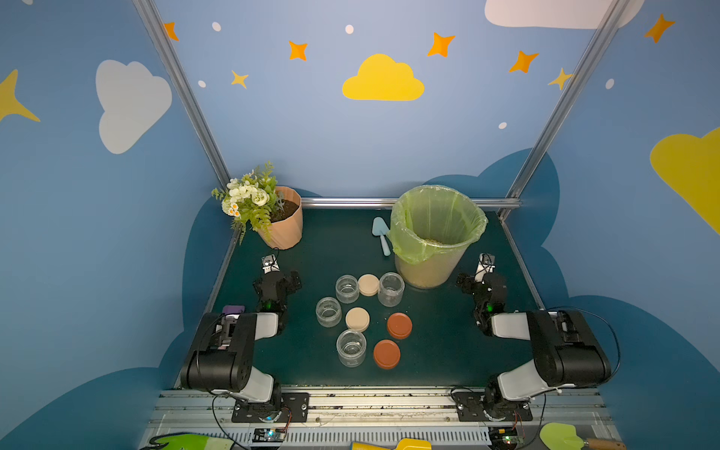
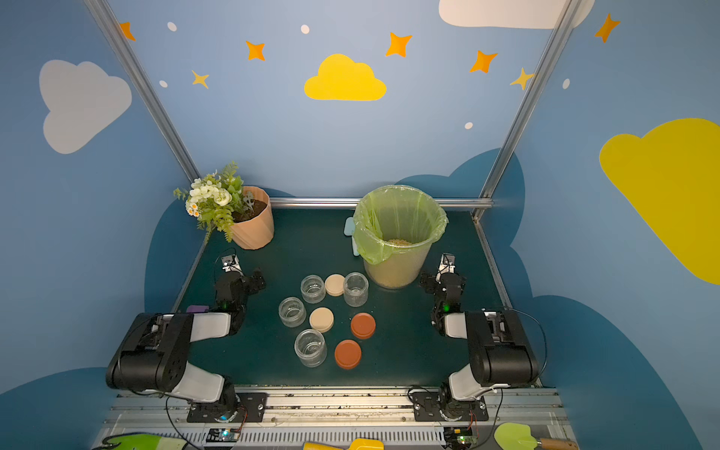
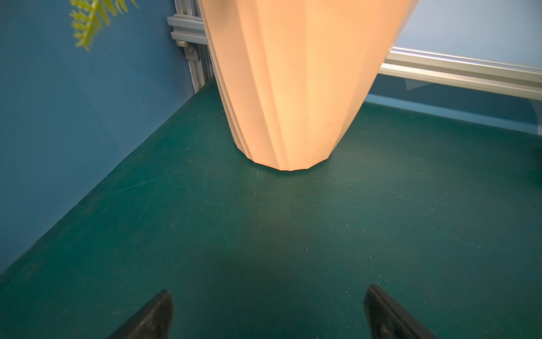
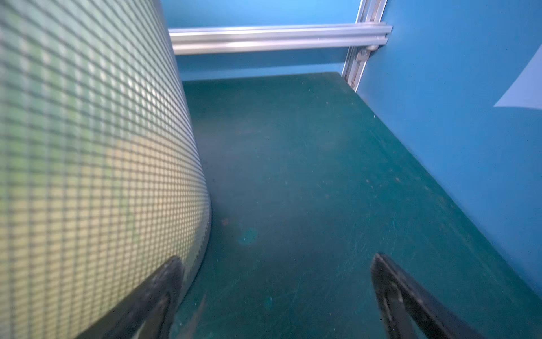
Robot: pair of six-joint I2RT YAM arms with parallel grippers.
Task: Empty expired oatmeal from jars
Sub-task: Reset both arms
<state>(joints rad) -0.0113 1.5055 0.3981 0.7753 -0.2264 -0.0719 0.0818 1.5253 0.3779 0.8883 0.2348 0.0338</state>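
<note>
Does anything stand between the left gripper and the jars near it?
Nothing visible does. Only bare mat lies between the open left gripper and the jars; the flowerpot stands ahead of it, off that path.

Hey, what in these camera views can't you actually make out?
- Blue trowel: mostly hidden behind the bin in a top view.
- Purple object: largely covered by the left arm in both top views.
- Jars: any residue inside too small to tell in top views.
- Yellow tool: cut off by the bottom edge in both top views.
- Bin's contents: hidden by its blurred wall in the right wrist view.
</note>
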